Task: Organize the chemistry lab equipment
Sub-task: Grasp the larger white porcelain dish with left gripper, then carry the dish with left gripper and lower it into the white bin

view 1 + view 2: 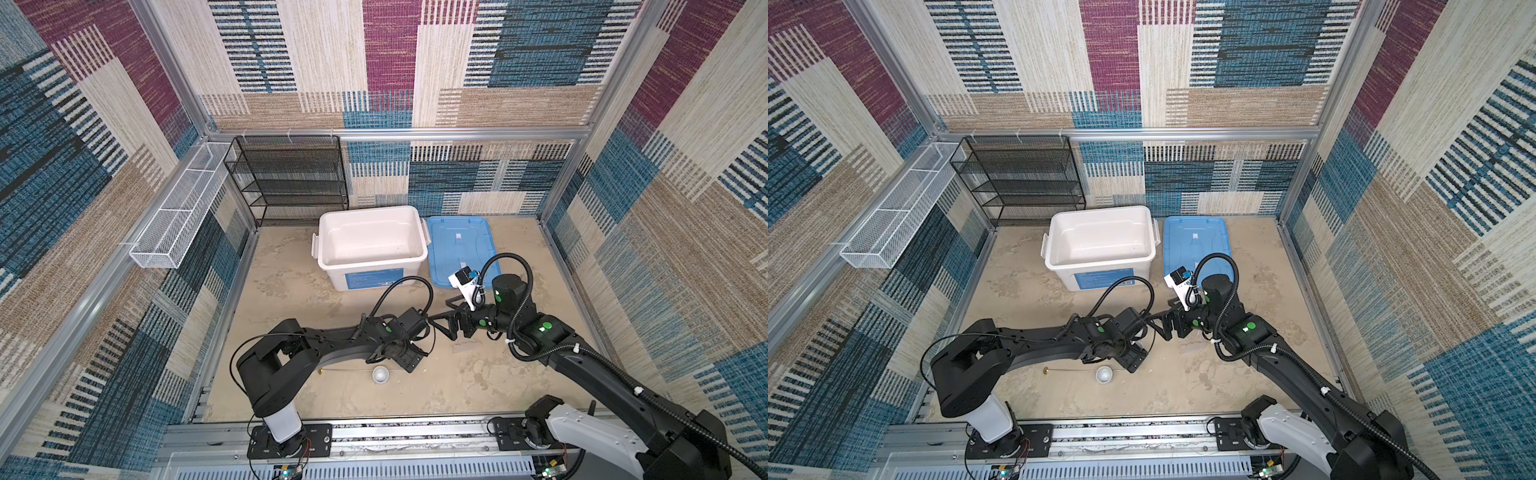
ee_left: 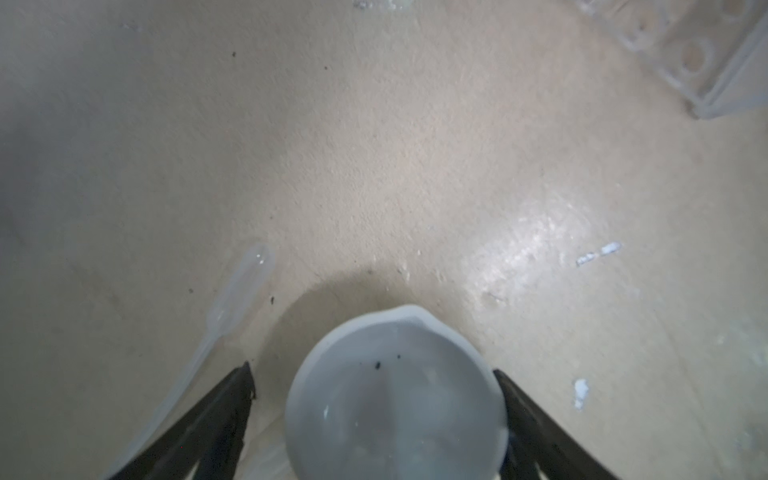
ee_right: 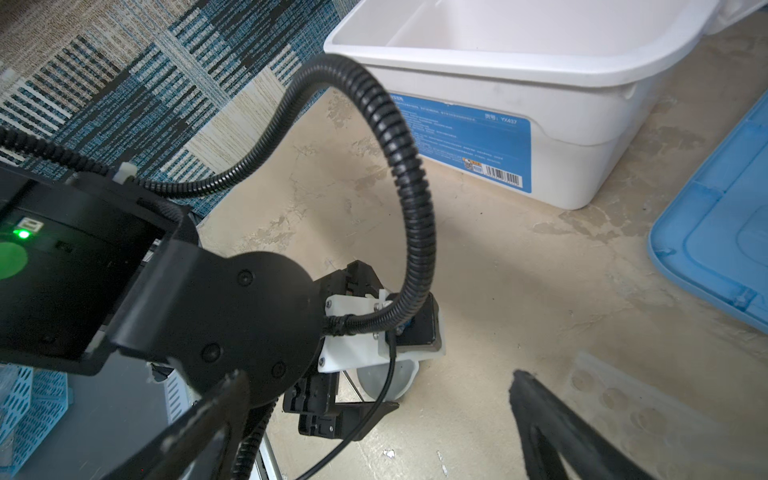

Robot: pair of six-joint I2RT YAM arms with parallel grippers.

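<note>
Left wrist view: the small white bowl (image 2: 395, 399) sits on the surface (image 2: 374, 166) between the wide-open jaws of the left gripper (image 2: 372, 369), not yet clamped — likely light, rigid, slick and chippable, so a gentle pinch across its rim suits.

The left arm (image 1: 332, 336) and right arm (image 1: 602, 365) are showing matte black shells above white base segments (image 1: 282, 424), with joints wearing a round green sticker (image 1: 547, 325). In the right wrist view a black corrugated cable (image 3: 405, 166) is arching through centre frame above recessed screws (image 3: 245, 277). The right gripper (image 1: 439, 311) is showing black triangular fingers (image 3: 536, 411).
</note>
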